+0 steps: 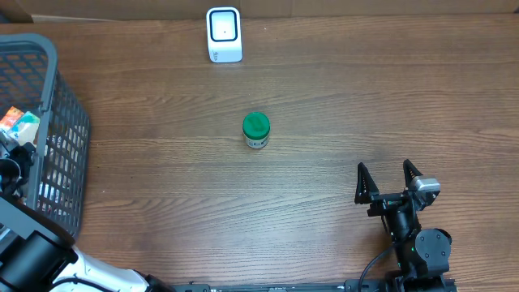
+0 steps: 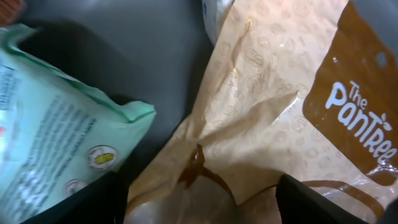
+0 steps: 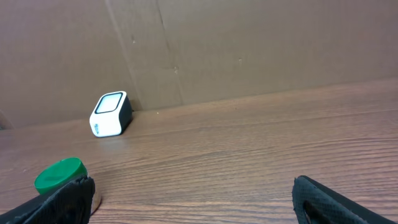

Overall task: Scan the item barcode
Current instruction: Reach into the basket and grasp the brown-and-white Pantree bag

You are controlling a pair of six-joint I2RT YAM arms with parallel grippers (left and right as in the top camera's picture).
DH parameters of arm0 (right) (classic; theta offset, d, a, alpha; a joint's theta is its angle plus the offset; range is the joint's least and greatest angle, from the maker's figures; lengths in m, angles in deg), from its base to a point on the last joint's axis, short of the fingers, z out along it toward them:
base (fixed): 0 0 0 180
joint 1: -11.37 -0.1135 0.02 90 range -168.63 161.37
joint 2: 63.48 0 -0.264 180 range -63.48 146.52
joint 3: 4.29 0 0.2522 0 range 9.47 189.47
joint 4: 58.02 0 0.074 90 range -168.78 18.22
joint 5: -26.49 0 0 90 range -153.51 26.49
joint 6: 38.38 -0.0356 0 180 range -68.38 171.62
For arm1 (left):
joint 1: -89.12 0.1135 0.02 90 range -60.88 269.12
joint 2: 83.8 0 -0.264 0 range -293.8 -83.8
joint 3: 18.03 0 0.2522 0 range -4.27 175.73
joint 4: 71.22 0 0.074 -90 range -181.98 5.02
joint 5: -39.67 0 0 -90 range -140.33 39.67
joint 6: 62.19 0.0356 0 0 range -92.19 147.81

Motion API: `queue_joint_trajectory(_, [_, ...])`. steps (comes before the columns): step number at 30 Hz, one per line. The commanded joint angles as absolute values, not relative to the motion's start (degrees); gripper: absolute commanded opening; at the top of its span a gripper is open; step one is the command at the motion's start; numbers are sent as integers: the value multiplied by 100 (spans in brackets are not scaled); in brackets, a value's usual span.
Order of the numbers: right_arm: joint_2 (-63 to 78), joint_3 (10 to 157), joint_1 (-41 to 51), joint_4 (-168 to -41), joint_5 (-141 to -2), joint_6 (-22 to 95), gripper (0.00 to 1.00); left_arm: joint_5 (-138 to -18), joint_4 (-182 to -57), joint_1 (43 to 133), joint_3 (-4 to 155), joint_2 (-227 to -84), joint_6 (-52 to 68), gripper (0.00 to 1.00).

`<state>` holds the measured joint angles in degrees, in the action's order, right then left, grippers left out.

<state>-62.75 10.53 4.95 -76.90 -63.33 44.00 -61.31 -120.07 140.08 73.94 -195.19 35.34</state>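
1. Left arm (image 1: pixel 34 255) comes in from the near-left corner of the tabletop (image 1: pixel 340 89) and reaches into the gray mesh basket (image 1: pixel 71 130) that sits along the left edge. From overhead you can't really see its gripper, since it's down among the stuff in the basket.
2. The left wrist view is looking straight into the basket. The left gripper (image 2: pixel 200 190) has its two dark fingers (image 2: pixel 102 202) spread wide. A crinkly tan and brown bag (image 2: pixel 267 124) printed "The Pantree" lies between them. Honestly can't tell if the tips are touching the bag or just either side of it.
3. Just left of that bag there's a mint-green packet (image 2: pixel 56 124) with small print on it. It lies partly outside the left finger.
4. The white scanner (image 1: pixel 224 34) stands at the far edge of the tabletop, roughly mid-way along, against the cardboard backdrop. Its window faces up and out toward the table.
5. A little jar with a green lid (image 1: pixel 255 130) stands upright about in the middle of the tabletop. It's well apart from both the scanner and the basket.
6. The right gripper (image 1: pixel 384 166) is near the near-right corner with its jaws wide open and nothing in them. It's pointed toward the far edge. Its wrist view has the jar at lower left and the scanner farther back.
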Motion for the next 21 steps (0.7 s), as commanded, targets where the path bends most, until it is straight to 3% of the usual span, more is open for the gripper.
queue_joint_trajectory(1, [-6332,994,510,-7660,-6365,4422,100,-6199,-12090,13881,7344,-19825,3641,73])
queue_joint_trajectory(4, [-6332,994,513,-7660,-6365,4422,100,-6199,-12090,13825,7346,-19843,3641,60])
queue_joint_trajectory(9, [-6332,994,510,-7660,-6365,4422,100,-6199,-12093,13811,7355,-19836,3639,17])
queue_joint_trajectory(11, [-6332,994,510,-7660,-6365,4420,100,-6199,-12101,13811,7375,-19830,3636,7])
queue_joint_trajectory(21, [-6332,994,513,-7660,-6365,4422,100,-6199,-13032,13811,8334,-19712,3634,4])
